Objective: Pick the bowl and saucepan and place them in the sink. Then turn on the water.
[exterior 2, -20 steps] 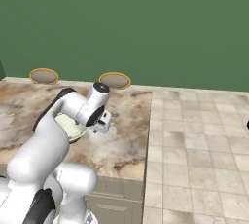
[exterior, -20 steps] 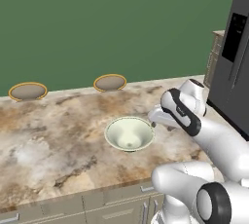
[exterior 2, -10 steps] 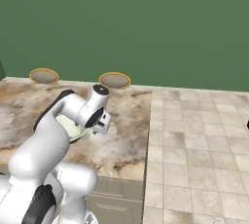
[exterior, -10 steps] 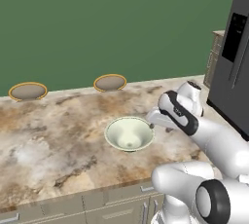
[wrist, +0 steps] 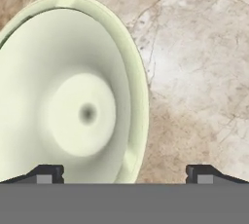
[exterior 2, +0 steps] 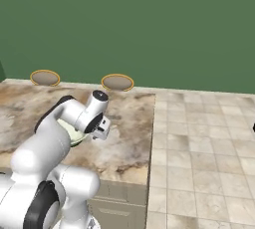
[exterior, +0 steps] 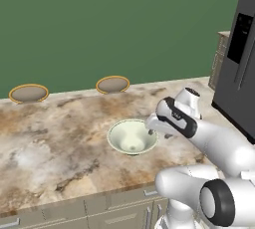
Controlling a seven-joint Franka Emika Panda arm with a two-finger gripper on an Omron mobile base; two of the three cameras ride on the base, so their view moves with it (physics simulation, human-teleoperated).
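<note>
The pale greenish-white bowl (exterior: pixel 132 137) sits upright on the marbled counter (exterior: pixel 55 143). In the right base view my arm covers most of the bowl (exterior 2: pixel 73 134). My gripper (exterior: pixel 153 125) hangs low over the bowl's right rim, jaws open and empty. In the hand view the bowl (wrist: pixel 73 96) is large on the left, and its rim runs between my two fingertips (wrist: pixel 46 174), so my gripper (wrist: pixel 124 174) straddles the rim without touching it. In the right base view my gripper (exterior 2: pixel 101 131) is just right of the bowl. The saucepan, the sink and the water are out of view.
Two flat brown discs with gold rims (exterior: pixel 29 93) (exterior: pixel 113 84) lie along the counter's back edge by the green wall. A dark fridge (exterior: pixel 239 68) stands at the right. The counter ends at the right above a tiled floor (exterior 2: pixel 209 143).
My hand has moved a little to the left and down, closer to the bowl's right rim. The bowl has not moved and the jaws stay open.
</note>
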